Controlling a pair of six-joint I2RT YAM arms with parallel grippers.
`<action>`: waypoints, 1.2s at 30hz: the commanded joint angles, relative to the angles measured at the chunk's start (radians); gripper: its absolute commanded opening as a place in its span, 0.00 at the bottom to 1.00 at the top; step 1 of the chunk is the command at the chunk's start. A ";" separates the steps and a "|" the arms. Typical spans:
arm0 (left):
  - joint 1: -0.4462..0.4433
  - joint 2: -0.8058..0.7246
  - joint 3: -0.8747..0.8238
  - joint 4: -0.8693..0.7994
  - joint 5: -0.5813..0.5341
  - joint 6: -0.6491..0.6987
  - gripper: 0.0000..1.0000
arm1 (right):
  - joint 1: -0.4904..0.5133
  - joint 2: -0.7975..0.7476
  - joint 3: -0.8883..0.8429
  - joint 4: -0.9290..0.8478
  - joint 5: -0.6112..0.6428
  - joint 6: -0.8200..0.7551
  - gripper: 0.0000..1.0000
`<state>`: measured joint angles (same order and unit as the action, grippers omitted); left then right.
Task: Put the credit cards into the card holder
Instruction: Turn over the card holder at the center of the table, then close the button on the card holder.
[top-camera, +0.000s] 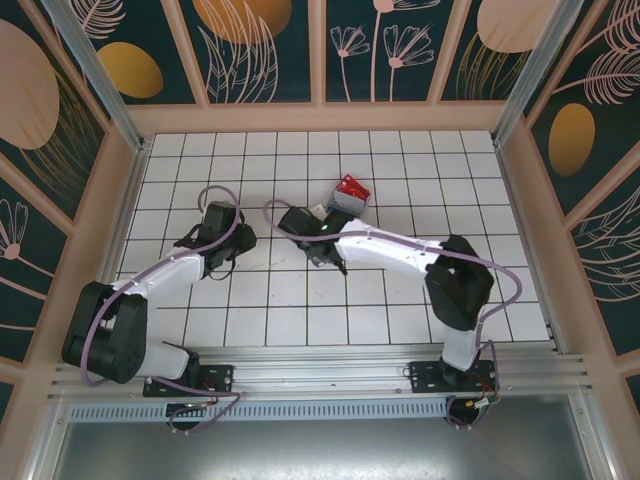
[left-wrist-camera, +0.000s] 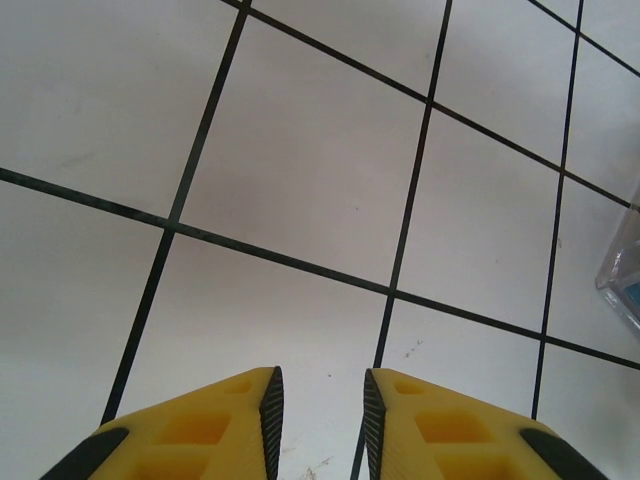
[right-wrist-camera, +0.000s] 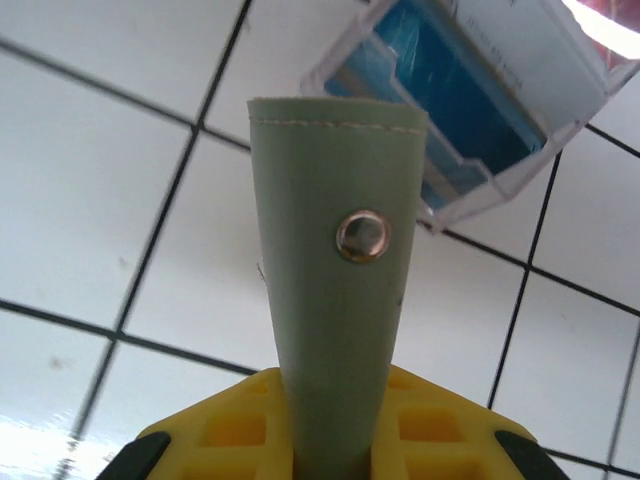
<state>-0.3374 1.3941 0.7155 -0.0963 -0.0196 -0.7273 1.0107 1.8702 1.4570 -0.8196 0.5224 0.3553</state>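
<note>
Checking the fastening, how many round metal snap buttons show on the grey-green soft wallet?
1. The round silver snap sits right of centre on the grey-green soft wallet in the right gripper; others may be hidden.

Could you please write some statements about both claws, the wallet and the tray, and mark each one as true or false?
1. The right claw grips the card holder. True.
2. The left claw holds a red card. False: its fingers stand apart with nothing between them.
3. The card holder has a round metal snap. True.
4. The clear tray is empty. False: blue cards lie in it.
</note>
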 joint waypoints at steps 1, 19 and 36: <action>0.018 -0.011 -0.031 0.022 0.023 -0.007 0.31 | 0.060 0.119 0.034 -0.076 0.084 0.041 0.14; 0.086 -0.033 -0.154 0.148 0.291 -0.009 0.26 | -0.107 -0.200 -0.246 0.422 -0.403 0.072 0.57; -0.163 0.188 0.048 0.100 0.296 -0.018 0.24 | -0.418 -0.170 -0.527 0.808 -0.878 0.066 0.34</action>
<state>-0.4862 1.5654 0.7189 0.0410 0.2802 -0.7605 0.6010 1.6722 0.9279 -0.1013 -0.2634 0.4274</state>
